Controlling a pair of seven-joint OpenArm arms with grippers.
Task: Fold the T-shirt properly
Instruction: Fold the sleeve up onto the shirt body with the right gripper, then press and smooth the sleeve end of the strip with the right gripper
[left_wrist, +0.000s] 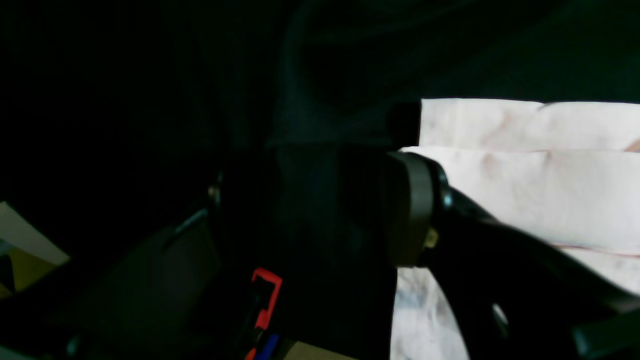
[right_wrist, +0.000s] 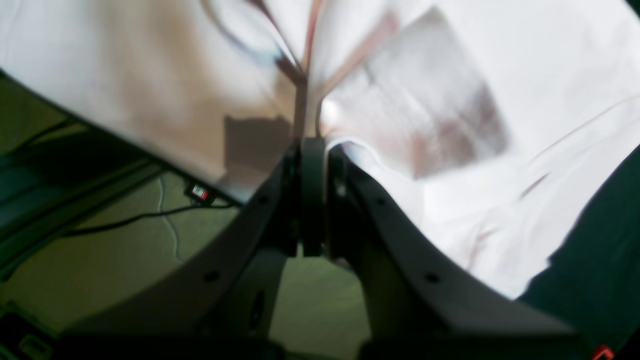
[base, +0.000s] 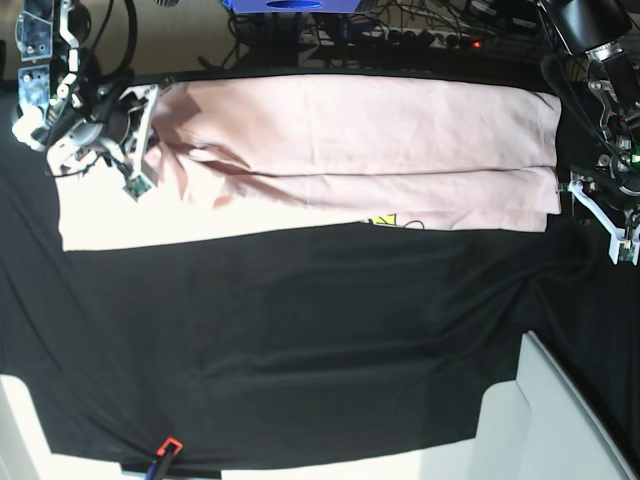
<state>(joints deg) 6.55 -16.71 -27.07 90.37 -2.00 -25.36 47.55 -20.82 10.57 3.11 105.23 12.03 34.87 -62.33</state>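
Observation:
The pale pink T-shirt lies folded into a long band across the far part of the black cloth. A bit of yellow and black print peeks out at its near edge. My right gripper is at the band's left end, shut on a pinch of the fabric. The right wrist view shows its jaws pressed together on the T-shirt, with floor visible below. My left gripper stands open just off the band's right end. In the dark left wrist view the left gripper has the T-shirt beside one finger.
The black table cloth covers the table. A small red and blue object lies at the front left edge. A white panel stands at the front right. Cables and a power strip run behind the table.

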